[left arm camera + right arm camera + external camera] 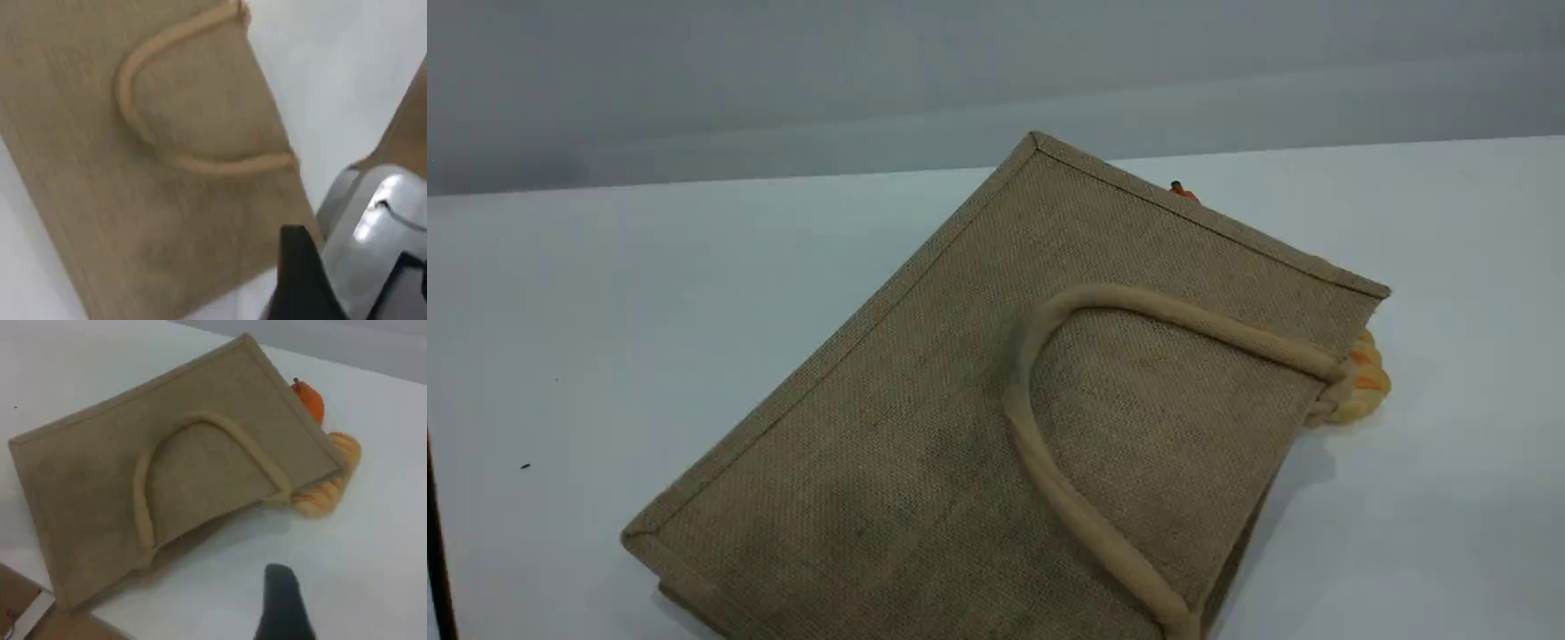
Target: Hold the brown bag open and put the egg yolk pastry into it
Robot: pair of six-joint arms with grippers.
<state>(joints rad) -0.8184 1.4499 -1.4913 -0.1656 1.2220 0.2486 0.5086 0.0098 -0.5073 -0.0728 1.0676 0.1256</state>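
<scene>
The brown bag (960,427) lies flat on the white table, its mouth edge at the right and pressed closed. One beige loop handle (1049,471) is folded back over its upper face. Both wrist cameras look down on the brown bag (153,200) (167,487) from above. The egg yolk pastry is out of view. Only a dark sliver of my left arm shows in the scene view. A single dark fingertip of my left gripper (300,267) hangs above the table off the bag's edge. My right gripper (280,593) hovers over bare table near the bag's mouth, with nothing at its fingertip.
A long orange-striped bread (1369,382) (327,493) pokes out from under the bag's right corner. A small orange thing (1183,189) (308,399) sits behind the bag's far edge. A silver and brown fixture (380,220) stands at the right of the left wrist view.
</scene>
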